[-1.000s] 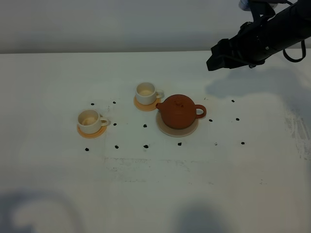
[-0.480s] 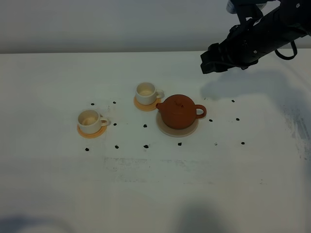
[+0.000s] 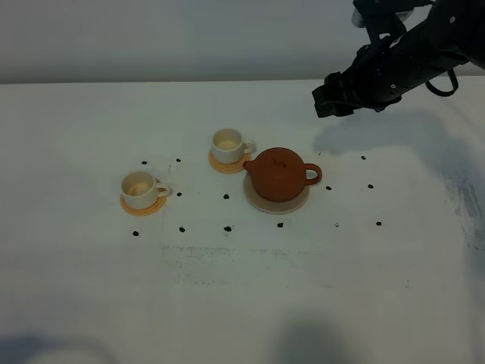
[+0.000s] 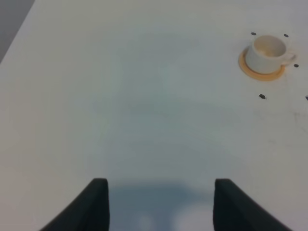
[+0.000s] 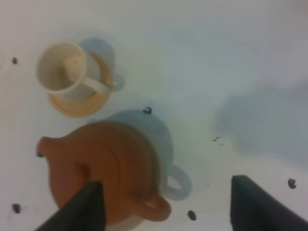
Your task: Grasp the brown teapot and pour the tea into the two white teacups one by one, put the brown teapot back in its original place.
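The brown teapot (image 3: 278, 174) stands upright on its pale round disc (image 3: 282, 208) near the table's middle, spout to the left and handle to the right. One white teacup (image 3: 226, 142) sits on an orange coaster just behind and left of it; the other teacup (image 3: 139, 187) is farther left. My right gripper (image 3: 326, 99) hovers open, high above the table, behind and right of the teapot. Its wrist view looks down on the teapot (image 5: 103, 171) and the near teacup (image 5: 65, 67) at the left. My left gripper (image 4: 161, 202) is open over bare table, the far teacup (image 4: 267, 49) well ahead.
Small black marker dots (image 3: 226, 228) are scattered around the cups and teapot. The white table (image 3: 242, 303) stretches wide on every side, and its back edge meets a grey wall. The left arm does not show in the high view.
The right arm has shifted left, closer to the teapot, its gripper still open. The shadow at the bottom left has shrunk. Teapot and cups have not moved.
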### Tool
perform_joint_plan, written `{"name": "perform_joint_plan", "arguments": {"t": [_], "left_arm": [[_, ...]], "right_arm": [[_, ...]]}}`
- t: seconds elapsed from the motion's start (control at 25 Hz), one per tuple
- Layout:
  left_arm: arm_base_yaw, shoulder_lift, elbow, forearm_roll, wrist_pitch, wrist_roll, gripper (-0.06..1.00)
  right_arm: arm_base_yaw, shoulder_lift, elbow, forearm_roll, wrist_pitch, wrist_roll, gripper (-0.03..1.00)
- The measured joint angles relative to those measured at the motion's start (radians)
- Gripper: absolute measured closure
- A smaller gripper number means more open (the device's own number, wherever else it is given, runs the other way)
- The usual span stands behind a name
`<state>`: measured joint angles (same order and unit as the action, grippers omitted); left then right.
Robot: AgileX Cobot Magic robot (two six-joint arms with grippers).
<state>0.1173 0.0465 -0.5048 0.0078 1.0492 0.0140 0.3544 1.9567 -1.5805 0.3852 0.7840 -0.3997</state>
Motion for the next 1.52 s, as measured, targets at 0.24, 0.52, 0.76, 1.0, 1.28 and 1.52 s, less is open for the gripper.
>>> {"name": "perform_joint_plan", "arguments": {"t": [0.24, 0.52, 0.76, 1.0, 1.28, 1.52], "left_arm": [[0.000, -0.049, 0.000, 0.000, -0.001, 0.001, 0.45], [0.000, -0.051, 0.000, 0.000, -0.001, 0.001, 0.45], [0.000, -0.050, 0.000, 0.000, -0.001, 0.001, 0.45], [0.000, -0.050, 0.000, 0.000, -0.001, 0.001, 0.45], [0.000, -0.050, 0.000, 0.000, -0.001, 0.001, 0.45], [0.000, -0.050, 0.000, 0.000, -0.001, 0.001, 0.45]], "right_arm": [[0.000, 0.022, 0.000, -0.009, -0.023, 0.006, 0.43], [0.000, 0.040, 0.000, -0.014, -0.034, 0.020, 0.43], [0.000, 0.040, 0.000, -0.046, -0.040, 0.036, 0.43], [0.000, 0.041, -0.028, -0.174, -0.030, 0.124, 0.43], [-0.008, 0.064, -0.058, -0.214, -0.044, 0.201, 0.43], [-0.009, 0.147, -0.058, -0.207, -0.044, 0.245, 0.43]]}}
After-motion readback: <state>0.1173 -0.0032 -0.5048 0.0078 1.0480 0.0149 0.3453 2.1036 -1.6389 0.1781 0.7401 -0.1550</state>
